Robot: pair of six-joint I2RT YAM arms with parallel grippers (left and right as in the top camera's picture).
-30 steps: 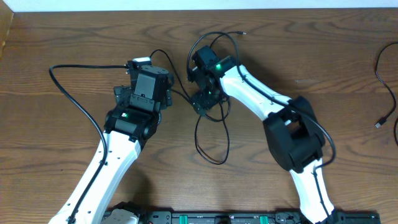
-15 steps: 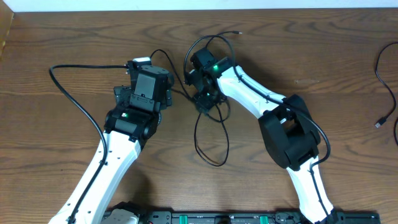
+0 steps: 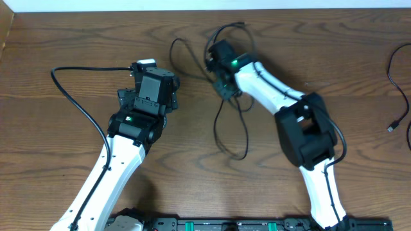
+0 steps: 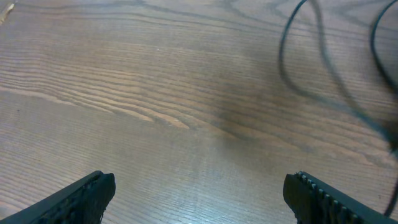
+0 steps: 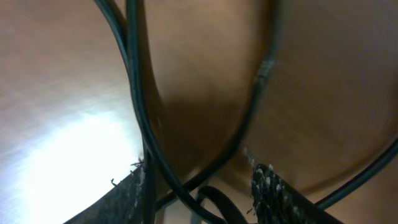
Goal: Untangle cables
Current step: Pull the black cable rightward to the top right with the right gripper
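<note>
Table [image 3: 77, 32]: brown wood grain; no white cord can be made out in any view.

Left of the overhead frame: a black lead [image 3: 90, 68] arcs out from the left arm and back to its wrist; both ends meet the arm.

Left claw [image 4: 199, 186]: spread wide, its two fingers at the bottom corners of the wrist view. Nothing lies between them but bare wood. It touches no cord. Thin black strands cross the upper right of that view, blurred and well clear of the fingers.

Centre of the overhead frame: the tangle of black cords [image 3: 216, 128]. One loop reaches left toward the left arm, one rises toward the top edge, and one long loop lies toward the bottom of the frame.

Right claw [image 5: 199, 186]: sits at the knot of the tangle. Its fingers stand partly apart with several strands running up between them. They are drawing the strands along with them.

Far right edge: a separate black cord [image 3: 403, 96], well apart from the tangle, ending in a small plug [image 3: 391, 128].
</note>
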